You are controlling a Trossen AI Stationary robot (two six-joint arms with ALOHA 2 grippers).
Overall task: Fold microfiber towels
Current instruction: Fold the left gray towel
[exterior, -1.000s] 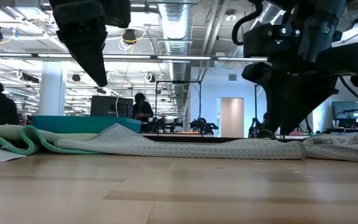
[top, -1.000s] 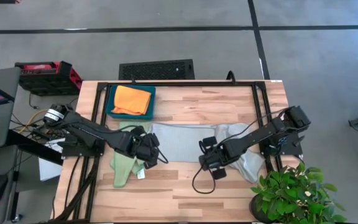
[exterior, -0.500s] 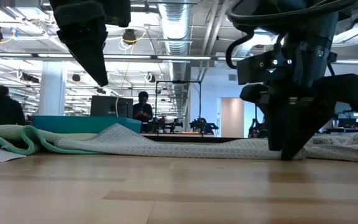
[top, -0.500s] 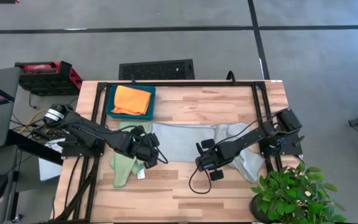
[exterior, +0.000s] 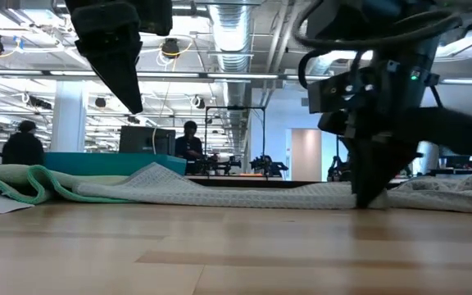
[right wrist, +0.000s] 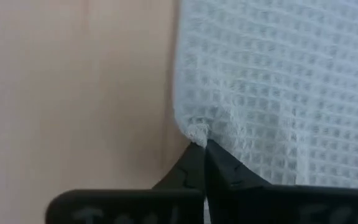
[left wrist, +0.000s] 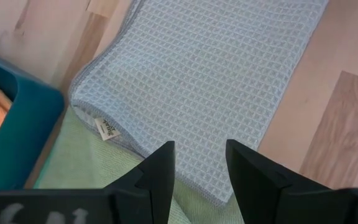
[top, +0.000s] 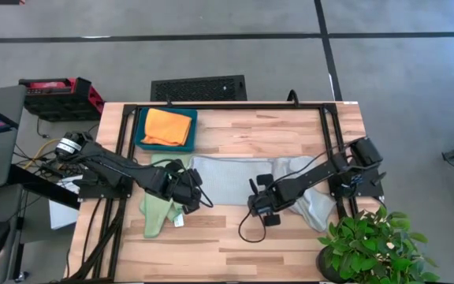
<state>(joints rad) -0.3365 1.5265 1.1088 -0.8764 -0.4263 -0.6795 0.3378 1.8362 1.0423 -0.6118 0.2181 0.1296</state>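
My right pincer (top: 252, 207) pinches the near corner of the grey towel (top: 231, 180), lying lengthwise across the worktop (top: 235, 134). My left pincer (top: 195, 192) hovers partly open above its opposite end.

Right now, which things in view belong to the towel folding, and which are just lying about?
Part of the job:
- spread grey towel, its corner pinched by the right gripper
- second grey towel, bunched
- green towel
- orange towel
- left gripper, open above the towels

Just lying about:
- teal tray
- potted plant
- red case
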